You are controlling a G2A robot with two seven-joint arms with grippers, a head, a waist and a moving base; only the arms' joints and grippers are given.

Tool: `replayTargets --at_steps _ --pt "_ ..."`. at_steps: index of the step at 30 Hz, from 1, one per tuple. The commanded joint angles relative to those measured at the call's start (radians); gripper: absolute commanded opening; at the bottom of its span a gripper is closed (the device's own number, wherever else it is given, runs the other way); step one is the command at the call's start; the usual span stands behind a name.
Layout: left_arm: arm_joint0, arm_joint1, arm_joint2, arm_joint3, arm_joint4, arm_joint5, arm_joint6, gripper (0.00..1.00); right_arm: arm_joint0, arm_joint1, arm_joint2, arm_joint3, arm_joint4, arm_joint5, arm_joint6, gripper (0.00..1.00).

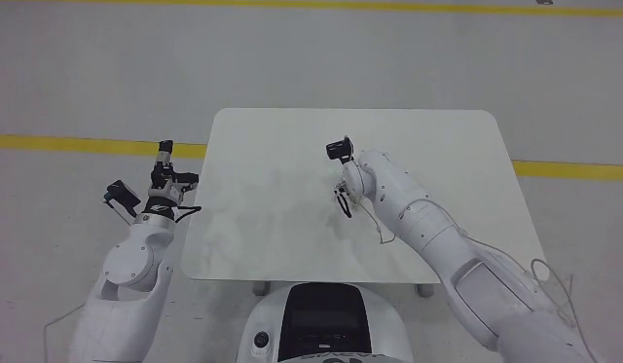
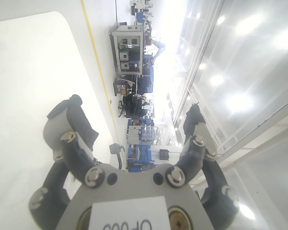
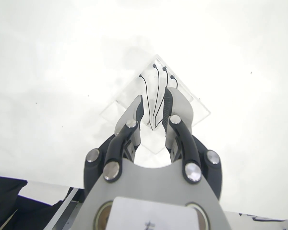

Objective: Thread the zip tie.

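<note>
White table, clear tray near mid-table with four black zip ties laid in it. Right gripper is held parted over them, nothing grasped. Left gripper is parked released off the table edge. Pickup judged in hand; one tie must be singled out.

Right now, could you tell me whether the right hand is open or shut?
Open: the fingers of the right hand stand apart over the clear square plate, thin black zip ties visible in the gap.
</note>
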Motion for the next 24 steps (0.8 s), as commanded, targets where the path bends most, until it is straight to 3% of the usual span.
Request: replayTargets --at_steps 1,10,24 --pt "0.0 0.0 0.0 0.0 0.0 0.0 0.0 1.0 0.004 -0.006 -0.003 0.015 0.003 -0.002 -0.005 0.18" --pt "0.0 0.0 0.0 0.0 0.0 0.0 0.0 1.0 0.02 -0.031 -0.013 0.083 0.015 -0.009 -0.024 0.07" --pt "0.0 0.0 0.0 0.0 0.0 0.0 0.0 1.0 0.045 -0.065 -0.017 0.17 0.027 -0.015 -0.06 0.09"
